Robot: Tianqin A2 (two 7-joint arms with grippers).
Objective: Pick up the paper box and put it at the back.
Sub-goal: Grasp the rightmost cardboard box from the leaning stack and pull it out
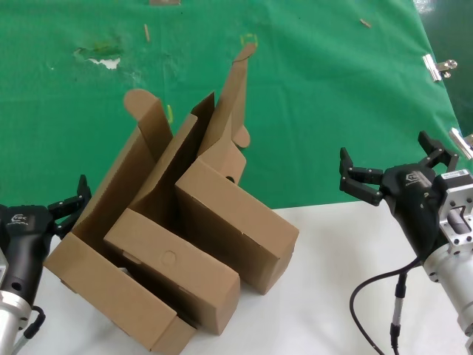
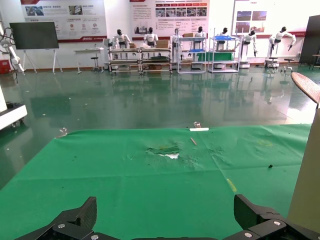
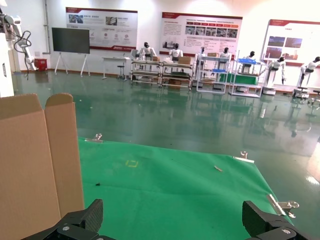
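Three brown cardboard boxes stand bunched where the white tabletop meets the green cloth. The middle one, a shallow tray with a small round mark on its side wall, is the paper box (image 1: pixel 177 277); its lid leans up behind it. The back is the green fabric (image 1: pixel 310 96) with a torn whitish patch (image 1: pixel 107 61) (image 2: pixel 167 152). My left gripper (image 1: pixel 70 203) (image 2: pixel 165 205) is open, just left of the boxes, holding nothing. My right gripper (image 1: pixel 388 159) (image 3: pixel 172 207) is open to the right of the boxes, apart from them.
Two similar boxes flank the paper box: one on the left (image 1: pixel 111 292), one on the right (image 1: pixel 240 222) whose tall lid (image 1: pixel 235 89) (image 3: pixel 35 165) rises over the cloth. Metal clips (image 1: pixel 437 66) hold the cloth's right edge. A black cable (image 1: pixel 369 296) hangs from my right arm above the white tabletop (image 1: pixel 332 244).
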